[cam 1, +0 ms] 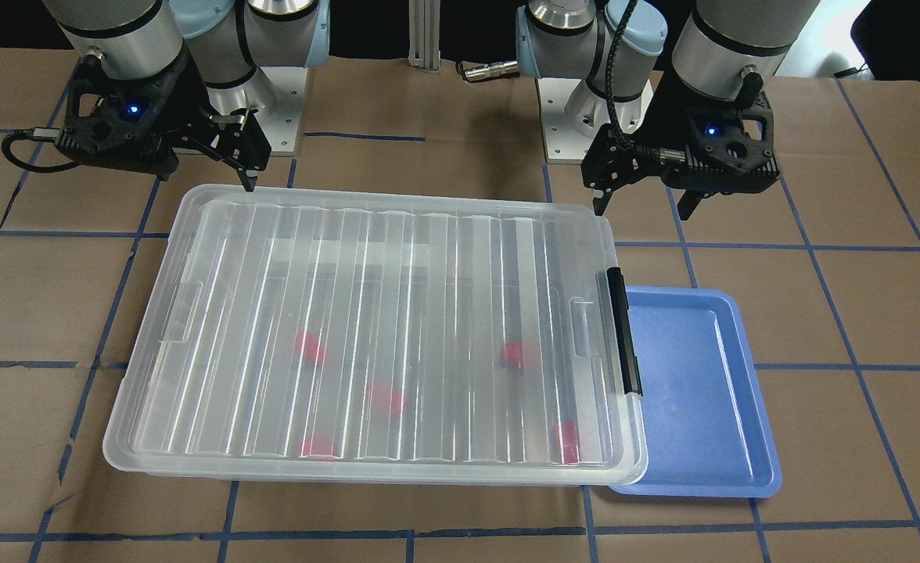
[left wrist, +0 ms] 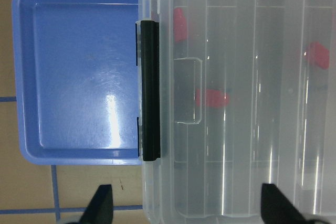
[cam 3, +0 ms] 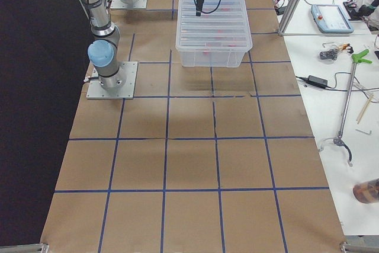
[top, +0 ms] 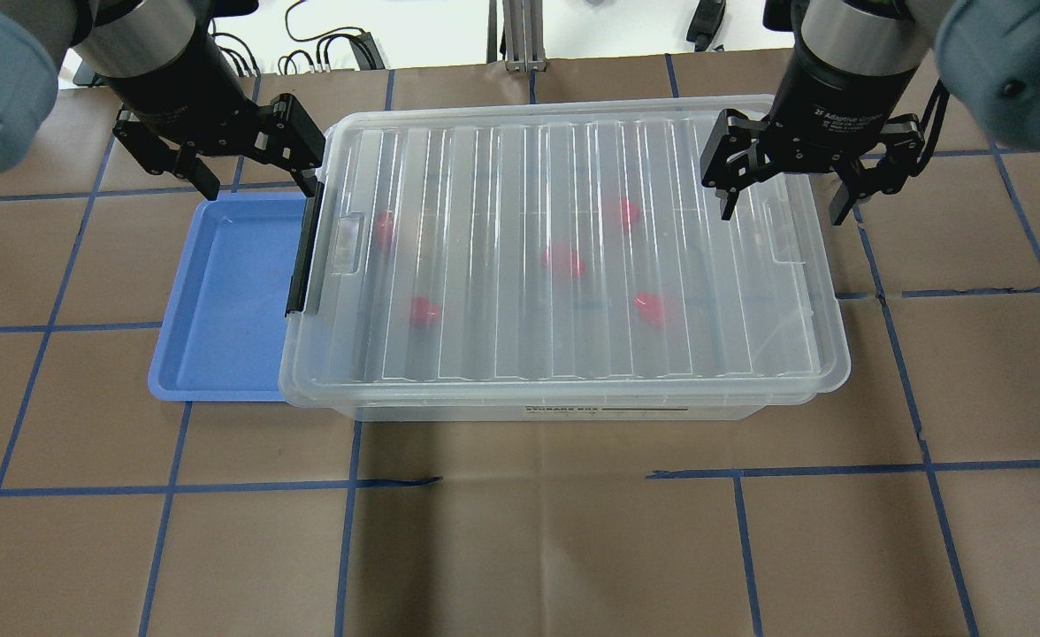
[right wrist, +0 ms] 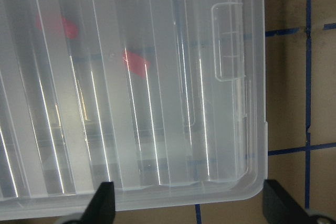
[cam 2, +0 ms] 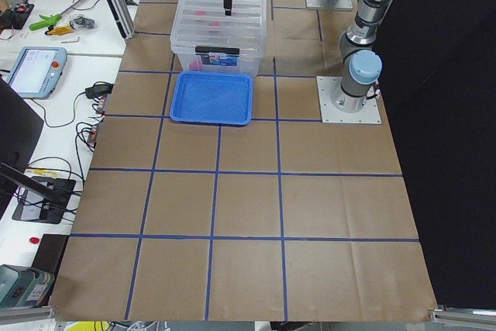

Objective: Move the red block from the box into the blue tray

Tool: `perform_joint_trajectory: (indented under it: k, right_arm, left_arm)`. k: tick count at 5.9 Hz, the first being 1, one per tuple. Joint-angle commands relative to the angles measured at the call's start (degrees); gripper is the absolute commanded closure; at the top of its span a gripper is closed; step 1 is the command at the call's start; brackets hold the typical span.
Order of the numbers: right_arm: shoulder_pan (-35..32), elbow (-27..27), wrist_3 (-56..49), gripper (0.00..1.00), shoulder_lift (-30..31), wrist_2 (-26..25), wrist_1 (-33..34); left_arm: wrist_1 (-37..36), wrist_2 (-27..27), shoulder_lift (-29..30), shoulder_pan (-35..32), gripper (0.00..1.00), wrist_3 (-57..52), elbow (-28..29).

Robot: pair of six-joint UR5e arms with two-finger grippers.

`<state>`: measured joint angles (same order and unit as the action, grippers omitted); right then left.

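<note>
The clear box [top: 502, 168] sits mid-table with its ribbed lid shut and its black latch bar [top: 303, 257] on the short side by the blue tray [top: 219, 301]. Several red blocks, five of them [top: 562, 261], show blurred through the lid. The tray holds nothing and its edge is tucked under the box's rim. My left gripper [top: 259, 181] is open and empty above the latch end; its wrist view shows the latch [left wrist: 149, 90] and the tray [left wrist: 79, 77]. My right gripper [top: 781, 211] is open and empty above the lid's opposite end [right wrist: 231, 103].
The table is brown paper with a blue tape grid [top: 538, 531]. The two arm bases [cam 1: 577, 117] stand behind the box. Cables and tools lie off the table's far side [cam 3: 331, 57].
</note>
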<state>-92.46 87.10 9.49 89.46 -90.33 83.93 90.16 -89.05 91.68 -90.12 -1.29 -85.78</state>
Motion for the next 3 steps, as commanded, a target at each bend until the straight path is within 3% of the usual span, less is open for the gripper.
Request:
perform_joint_trajectory:
  k: [1,3]
  right_arm:
    - [0.3,0.0,-0.3,0.00,-0.2,0.1,0.3]
    - [6.8,0.1,-5.9,0.00,-0.4,0.1,1.4]
  left_arm:
    - [0.5,-0.2,-0.1,-0.1,0.01,0.1,0.7]
    - [1.1,-0.1,-1.2,0.6,0.01,-0.5,-0.3]
